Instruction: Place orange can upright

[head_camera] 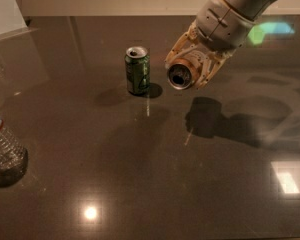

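Note:
The orange can point(182, 74) is held in my gripper point(189, 66) above the dark table point(150, 174), right of centre. It lies tilted, its silver end facing the camera, with its coppery side mostly hidden by the cream fingers point(206, 70). The gripper is shut on the can and holds it clear of the surface; its shadow falls on the table below and to the right. The arm comes in from the top right.
A green can point(137, 70) stands upright just left of the gripper. A clear plastic bottle point(5, 146) stands at the left edge. A white object point(2, 6) sits at the far left corner.

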Action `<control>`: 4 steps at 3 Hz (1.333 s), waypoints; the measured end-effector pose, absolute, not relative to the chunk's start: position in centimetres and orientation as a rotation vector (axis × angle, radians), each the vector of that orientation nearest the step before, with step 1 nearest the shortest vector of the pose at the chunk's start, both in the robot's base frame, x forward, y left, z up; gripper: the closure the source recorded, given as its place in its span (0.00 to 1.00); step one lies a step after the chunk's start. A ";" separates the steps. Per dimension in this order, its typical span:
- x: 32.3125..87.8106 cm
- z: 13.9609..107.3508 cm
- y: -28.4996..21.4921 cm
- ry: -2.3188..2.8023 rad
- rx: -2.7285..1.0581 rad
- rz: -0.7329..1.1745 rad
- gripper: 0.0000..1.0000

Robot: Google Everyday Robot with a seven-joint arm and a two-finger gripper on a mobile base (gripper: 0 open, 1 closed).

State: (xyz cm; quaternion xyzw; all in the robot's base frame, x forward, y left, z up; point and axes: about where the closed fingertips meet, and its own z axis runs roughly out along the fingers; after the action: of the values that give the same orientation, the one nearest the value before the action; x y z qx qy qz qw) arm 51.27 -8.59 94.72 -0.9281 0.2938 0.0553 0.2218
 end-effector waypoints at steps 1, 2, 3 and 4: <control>51.0 95.7 -8.9 1.093 -2.371 0.216 1.00; 50.6 96.4 -9.0 1.331 -2.185 0.281 1.00; 50.5 97.0 -9.0 1.537 -1.990 0.364 1.00; 50.5 97.5 -8.9 1.728 -1.753 0.510 1.00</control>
State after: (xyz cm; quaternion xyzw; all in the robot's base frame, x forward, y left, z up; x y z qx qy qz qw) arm 50.55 -8.86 97.53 -0.6633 0.6538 0.1930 0.3088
